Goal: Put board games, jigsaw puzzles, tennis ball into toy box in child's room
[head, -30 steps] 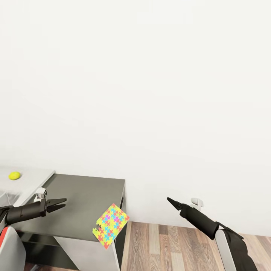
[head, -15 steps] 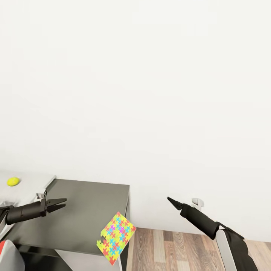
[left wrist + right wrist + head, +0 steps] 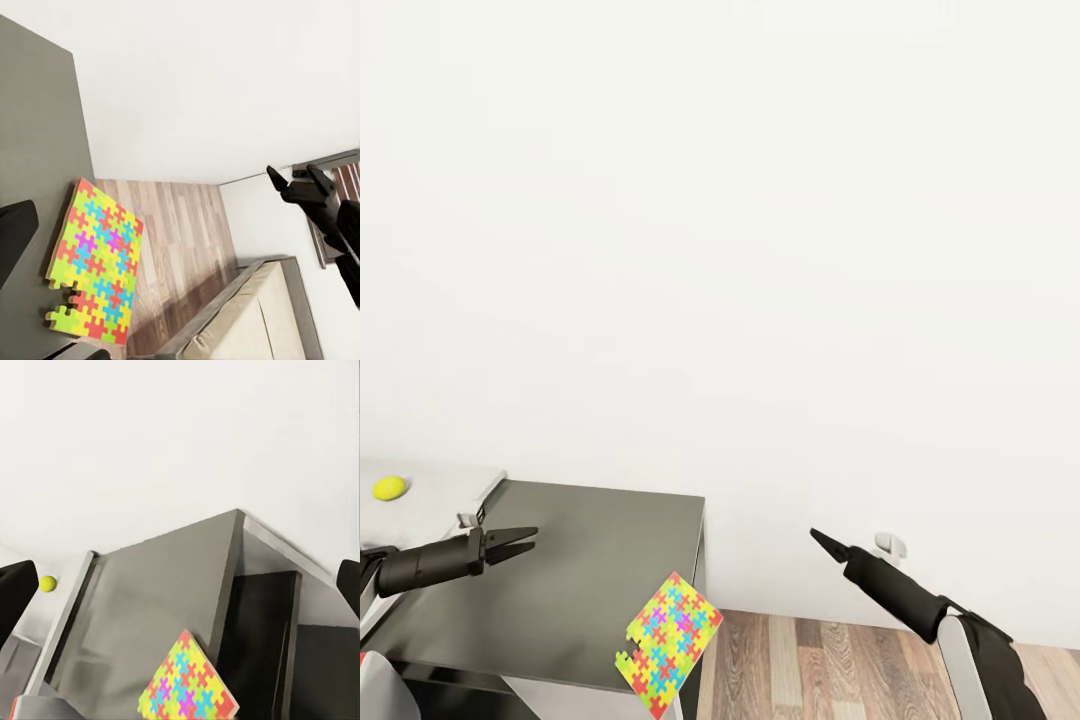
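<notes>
A multicoloured jigsaw puzzle [image 3: 672,643] [image 3: 94,270] [image 3: 187,682] sits at the front right corner of the table's dark grey section [image 3: 580,560] and overhangs the edge. The yellow-green tennis ball [image 3: 388,488] [image 3: 47,583] rests on the pale desk top [image 3: 435,500] at the far left. My left gripper [image 3: 532,540] hovers open over the dark section, left of the puzzle and apart from it. My right gripper [image 3: 815,535] [image 3: 294,171] is open in the air beyond the table's right end, holding nothing. The bed [image 3: 255,315] shows behind. The board games and toy box are out of view.
A plain white wall [image 3: 760,250] stands right behind the table. Wood-plank floor [image 3: 830,670] lies to the right of the table under my right arm. A dark-framed window [image 3: 330,159] shows beyond the right gripper.
The whole picture has shifted, so the camera moved: table and puzzle now sit lower and further right in view. Both arms keep their pose and both grippers stay empty.
</notes>
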